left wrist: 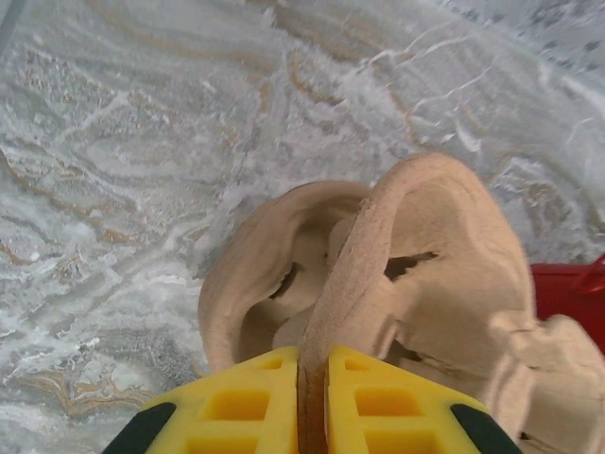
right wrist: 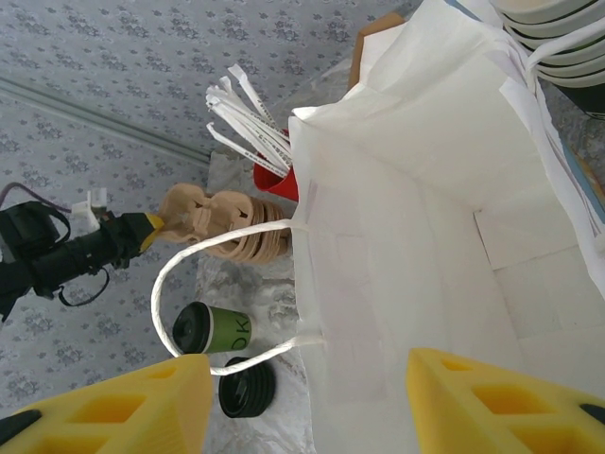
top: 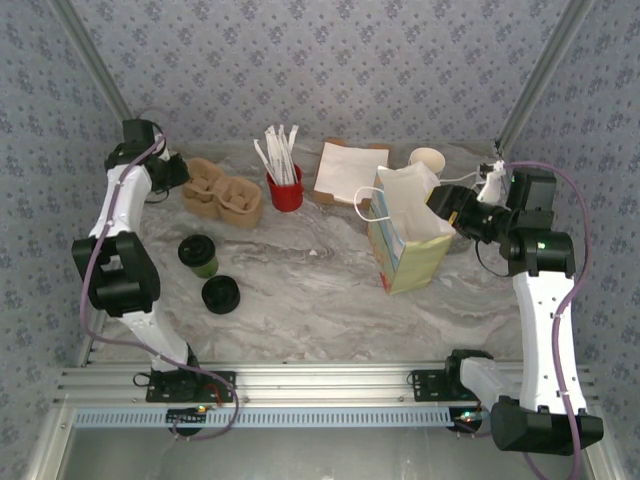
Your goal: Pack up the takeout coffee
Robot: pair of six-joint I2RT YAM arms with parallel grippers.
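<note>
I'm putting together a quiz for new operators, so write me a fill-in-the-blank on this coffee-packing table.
1. The left gripper pinches the cup carrier, which in the top view lies ___ of the stick holder.
2. That holder is coloured ___.
3. The black lid lies on the table beside the ___ cup.
4. The right gripper hovers at the mouth of the paper bag with jaws ___.
Missing: left; red; green; open.
</note>
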